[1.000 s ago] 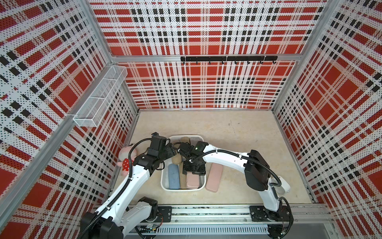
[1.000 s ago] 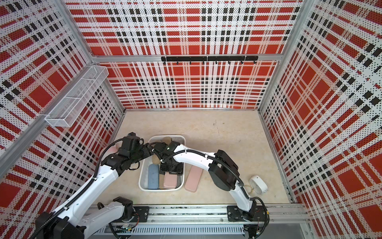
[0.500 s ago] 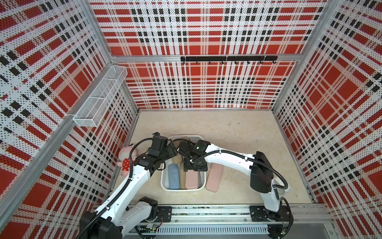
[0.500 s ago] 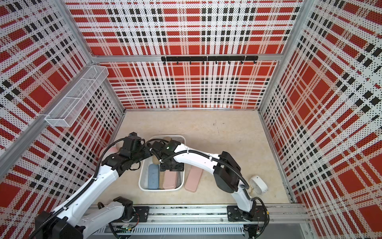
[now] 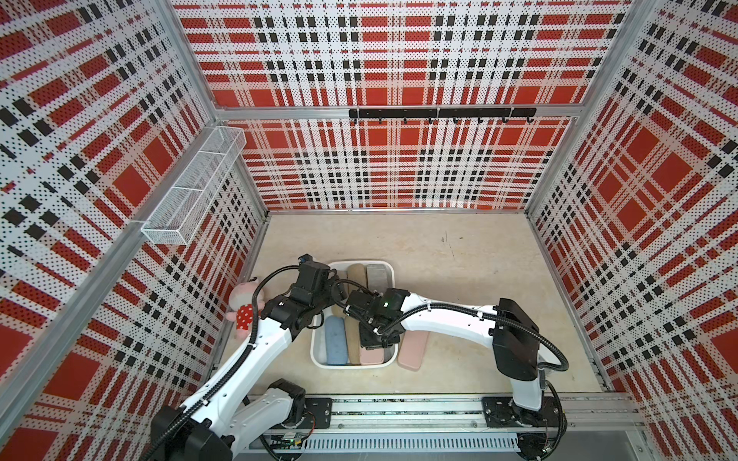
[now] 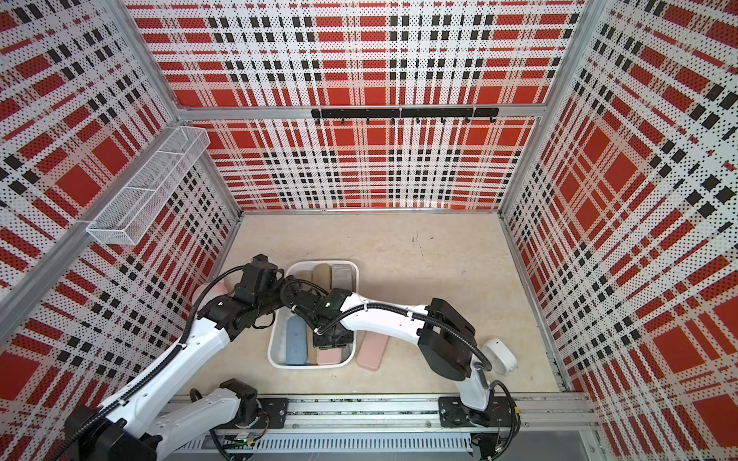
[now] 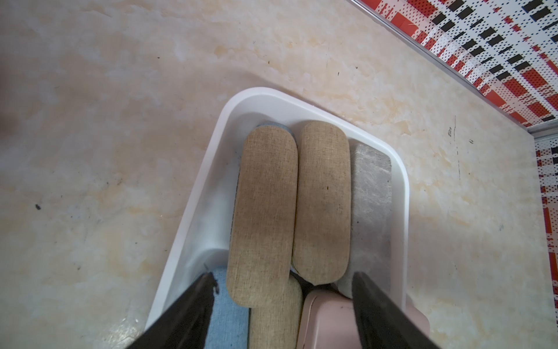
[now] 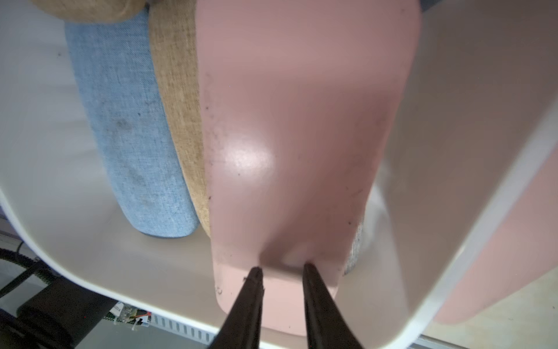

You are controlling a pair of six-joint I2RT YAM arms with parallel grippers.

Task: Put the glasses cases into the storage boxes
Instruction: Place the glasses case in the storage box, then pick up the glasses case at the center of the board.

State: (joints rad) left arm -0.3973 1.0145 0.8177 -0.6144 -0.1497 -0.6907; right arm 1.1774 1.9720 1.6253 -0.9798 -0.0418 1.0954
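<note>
The white storage box (image 5: 319,361) (image 6: 275,361) holds several glasses cases: a light blue one (image 5: 335,339), tan ones (image 7: 265,196), a grey one (image 7: 371,196) and a flat pink one (image 8: 302,121). My right gripper (image 8: 281,269) is slightly open, and its fingertips rest on top of that pink case near the box's front wall. It grips nothing. Hovering over the middle of the box, my left gripper (image 7: 282,276) is open with nothing between its fingers. A second flat pink case (image 5: 413,351) (image 6: 372,351) lies on the floor against the box's right side.
A pink plush toy (image 5: 243,307) in a red dotted dress sits by the left wall behind my left arm. A small white device (image 6: 499,355) lies near the right arm's base. A wire basket (image 5: 191,191) hangs on the left wall, and a hook rail (image 5: 439,113) on the back wall.
My right gripper is less open than before and has slid a little toward the front end of the box, over the pink case. The left arm has stayed where it was.
</note>
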